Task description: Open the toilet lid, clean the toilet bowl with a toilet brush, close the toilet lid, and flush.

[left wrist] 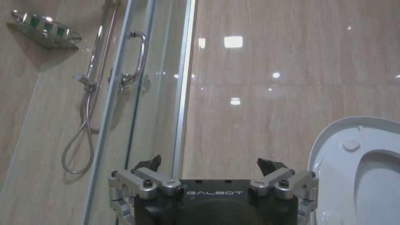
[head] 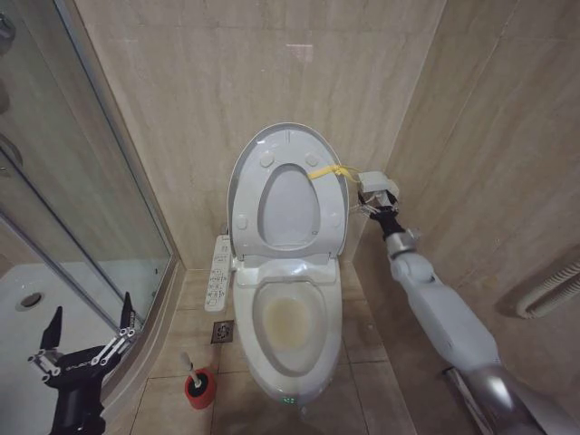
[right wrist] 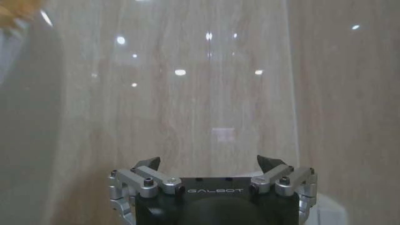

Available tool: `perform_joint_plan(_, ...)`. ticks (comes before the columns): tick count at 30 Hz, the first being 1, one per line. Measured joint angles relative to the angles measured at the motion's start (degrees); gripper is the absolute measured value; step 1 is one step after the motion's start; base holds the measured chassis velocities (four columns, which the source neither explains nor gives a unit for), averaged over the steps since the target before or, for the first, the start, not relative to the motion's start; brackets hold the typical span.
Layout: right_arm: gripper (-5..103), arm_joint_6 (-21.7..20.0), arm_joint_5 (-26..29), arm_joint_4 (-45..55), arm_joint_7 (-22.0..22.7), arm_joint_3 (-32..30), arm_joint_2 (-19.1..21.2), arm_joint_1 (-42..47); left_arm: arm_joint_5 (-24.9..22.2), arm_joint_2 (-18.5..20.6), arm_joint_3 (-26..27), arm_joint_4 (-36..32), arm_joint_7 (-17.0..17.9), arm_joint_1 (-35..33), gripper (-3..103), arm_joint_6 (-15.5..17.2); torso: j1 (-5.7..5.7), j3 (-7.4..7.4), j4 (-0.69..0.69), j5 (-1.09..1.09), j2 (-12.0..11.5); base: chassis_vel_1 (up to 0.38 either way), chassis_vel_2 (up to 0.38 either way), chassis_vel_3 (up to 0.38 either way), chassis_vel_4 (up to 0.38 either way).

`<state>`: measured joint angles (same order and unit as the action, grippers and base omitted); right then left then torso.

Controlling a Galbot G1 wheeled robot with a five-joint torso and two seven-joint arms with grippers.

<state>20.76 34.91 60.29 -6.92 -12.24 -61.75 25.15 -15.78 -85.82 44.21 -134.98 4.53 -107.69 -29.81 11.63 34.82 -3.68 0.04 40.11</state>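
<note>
The toilet lid (head: 288, 208) stands raised upright against the rear wall, with a yellow strip (head: 326, 172) at its right edge. Below it the toilet bowl (head: 292, 326) is open, with yellowish water inside. The toilet brush (head: 191, 365) stands in its red pot (head: 201, 390) on the floor left of the bowl. My right gripper (head: 374, 188) (right wrist: 208, 161) hangs open and empty just right of the yellow strip, facing the wall. Low at the left, by the shower, my left gripper (head: 91, 313) (left wrist: 209, 161) is open and empty. Part of the lid (left wrist: 368, 154) also appears in the left wrist view.
A long white button panel (head: 217, 272) sticks out at the toilet's left side. A glass shower door (head: 100, 208) and white shower tray (head: 54, 290) fill the left. A floor drain (head: 222, 333) lies by the bowl. Tiled walls close in behind and to the right.
</note>
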Motion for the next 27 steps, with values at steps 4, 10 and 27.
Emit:
perform_joint_plan(4,100,-1.28,0.38,-4.06,-1.49,2.51,-0.58,-5.12,-0.12,-0.41,0.19,0.28,0.09,0.16,100,-0.27,0.00,0.00,0.01,-0.02,0.00,0.000,0.000,0.000,0.000)
perform_joint_plan(10,100,-2.23,1.19,-2.53,-2.74,5.35,-1.10,-6.82,-0.17,-0.80,-0.24,1.39,0.12,1.00,100,-0.49,0.00,-0.01,0.01,-0.01,0.00,0.000,0.000,0.000,0.000)
perform_joint_plan(27,100,-2.30,6.83,15.03,-4.31,3.44,4.56,8.19,-1.56,0.01,-1.51,3.89,0.42,3.07,100,-0.12,-0.01,-0.01,-0.01,0.00,0.00,0.000,0.000,0.000,0.000)
